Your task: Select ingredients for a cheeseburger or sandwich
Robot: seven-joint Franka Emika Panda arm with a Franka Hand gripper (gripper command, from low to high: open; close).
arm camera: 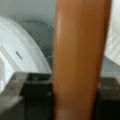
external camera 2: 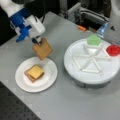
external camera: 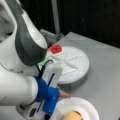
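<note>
Hand (external camera 2: 37,41) pinching toast square (external camera 2: 42,49) by top edge; toast hangs tilted above plate (external camera 2: 48,75), flat face toward camera.

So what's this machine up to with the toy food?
The robot arm's gripper is clamped on a tan toast square and holds it in the air just above the far edge of the small white plate. On that plate sits a partly built sandwich, with a yellow cheese square showing on top. The green lettuce piece and the red disc lie on the big divided tray at a front view's right.
</note>
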